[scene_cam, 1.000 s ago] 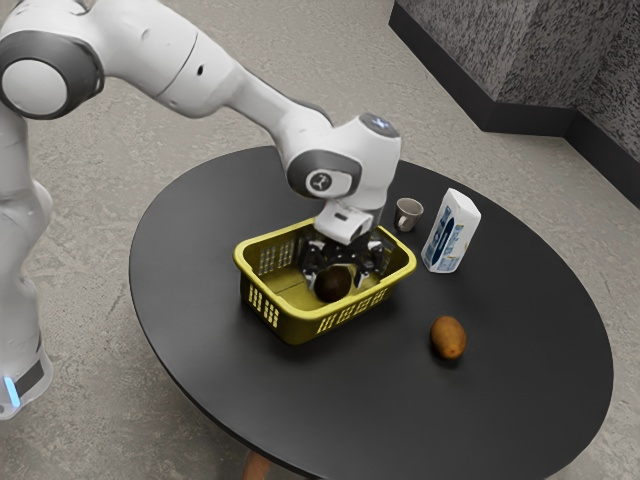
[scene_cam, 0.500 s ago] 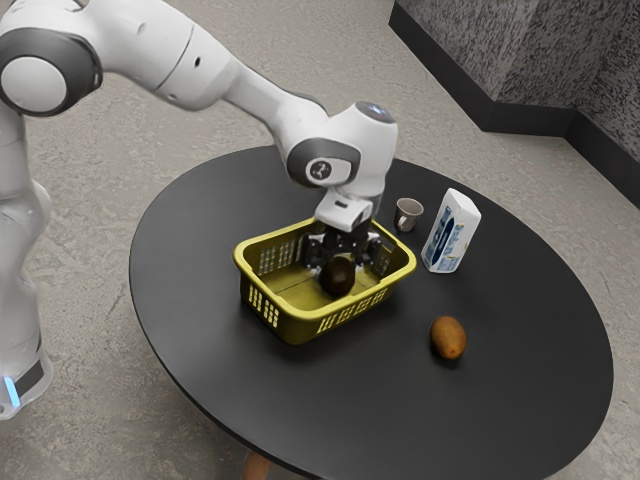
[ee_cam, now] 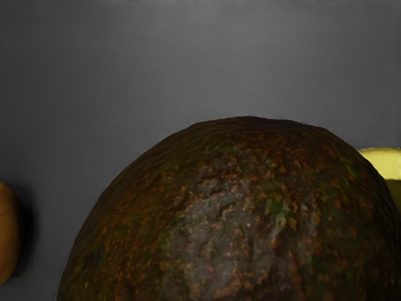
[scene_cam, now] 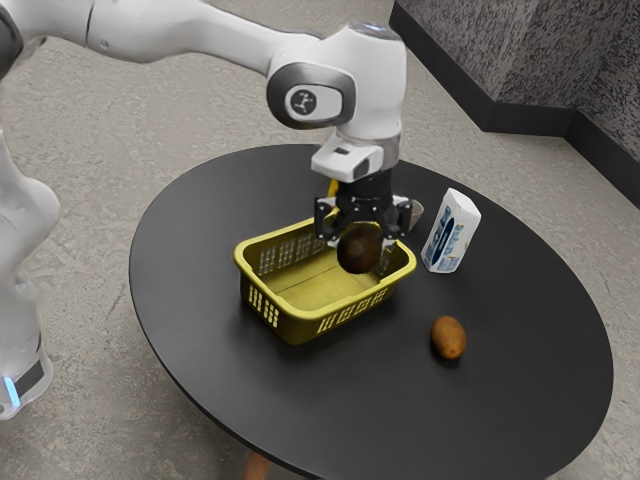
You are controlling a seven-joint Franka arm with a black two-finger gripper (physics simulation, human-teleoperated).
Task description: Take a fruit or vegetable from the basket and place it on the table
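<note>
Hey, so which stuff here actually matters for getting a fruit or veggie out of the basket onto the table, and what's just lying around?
Part of the job:
- dark avocado, gripped by the tool
- yellow basket, the source
- black table, the destination

Just lying about:
- brown fruit, on the table
- white-and-blue carton
- cup, partly hidden

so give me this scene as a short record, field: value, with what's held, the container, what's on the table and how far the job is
held: avocado, between the fingers of the tool
container: yellow basket, on the dark table
also on table: brown fruit, upright carton, cup
cup view: partly hidden behind the tool
progress: avocado lifted, not yet on the table
</note>
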